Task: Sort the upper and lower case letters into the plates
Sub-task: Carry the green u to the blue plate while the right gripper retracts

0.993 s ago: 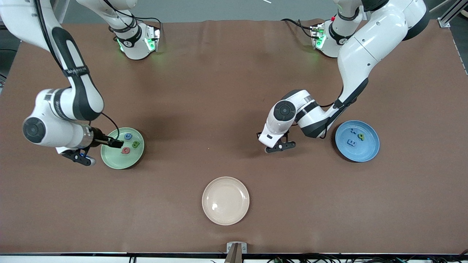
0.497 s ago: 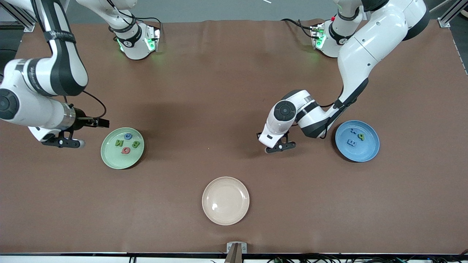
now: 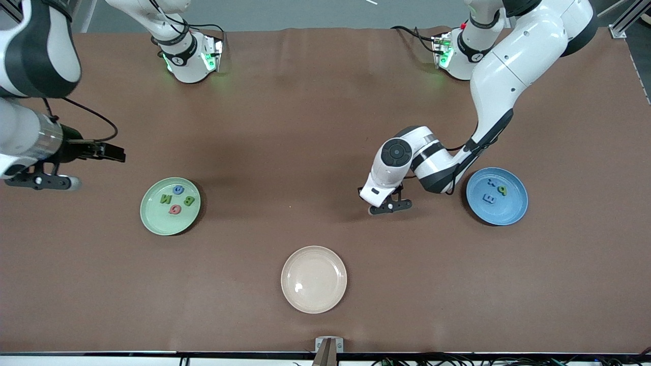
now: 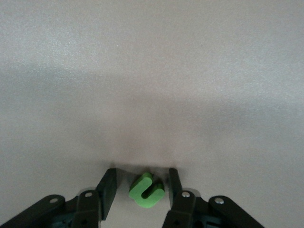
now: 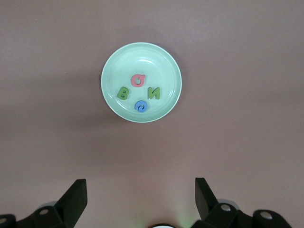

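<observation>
Two arms work over the brown counter (image 3: 305,152). At the right arm's end, the right end effector (image 5: 140,199) hangs high in the air with its fingers spread wide and nothing between them; its wrist view looks straight down on the mint green plate (image 3: 152,218). That plate holds four letters: a green N (image 3: 166,199), a blue round letter (image 3: 178,189), a red round letter (image 3: 175,209) and a green B (image 3: 189,201), all lying flat and close together but apart.

Near the middle of the counter, closest to the front camera, sits a cream-beige plate (image 3: 314,300).

Toward the left arm's end, the left end effector (image 4: 141,186) is low over bare counter beside the blue plate (image 3: 513,213). Its fingers stand narrow around a small green letter (image 4: 147,190); neither finger touches the piece. The blue plate carries a blue E (image 3: 489,198), a green letter (image 3: 502,190) and a small blue piece (image 3: 491,181).
</observation>
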`<action>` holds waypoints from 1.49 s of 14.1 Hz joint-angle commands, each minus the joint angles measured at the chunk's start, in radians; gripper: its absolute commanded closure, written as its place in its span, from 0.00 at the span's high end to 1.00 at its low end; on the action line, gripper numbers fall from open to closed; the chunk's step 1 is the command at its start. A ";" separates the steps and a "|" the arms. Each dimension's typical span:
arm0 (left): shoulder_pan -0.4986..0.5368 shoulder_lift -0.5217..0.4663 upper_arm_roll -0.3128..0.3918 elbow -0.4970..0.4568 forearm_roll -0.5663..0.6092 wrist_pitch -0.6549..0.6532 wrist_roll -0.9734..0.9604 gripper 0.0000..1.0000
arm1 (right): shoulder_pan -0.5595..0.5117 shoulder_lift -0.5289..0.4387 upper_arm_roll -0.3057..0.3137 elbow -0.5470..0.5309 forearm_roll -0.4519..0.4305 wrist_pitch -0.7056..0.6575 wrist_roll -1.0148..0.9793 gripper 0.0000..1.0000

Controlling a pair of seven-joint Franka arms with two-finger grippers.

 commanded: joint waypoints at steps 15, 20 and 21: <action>-0.020 0.004 0.010 -0.004 0.018 0.008 -0.069 0.37 | 0.030 0.047 -0.005 0.206 -0.014 -0.085 0.020 1.00; -0.020 0.002 0.010 -0.010 0.018 0.007 -0.066 0.28 | 0.059 0.024 -0.066 0.170 -0.010 -0.079 -0.015 1.00; -0.020 0.002 0.010 -0.010 0.018 0.007 -0.065 0.26 | 0.077 0.020 -0.086 0.163 -0.010 -0.079 -0.018 1.00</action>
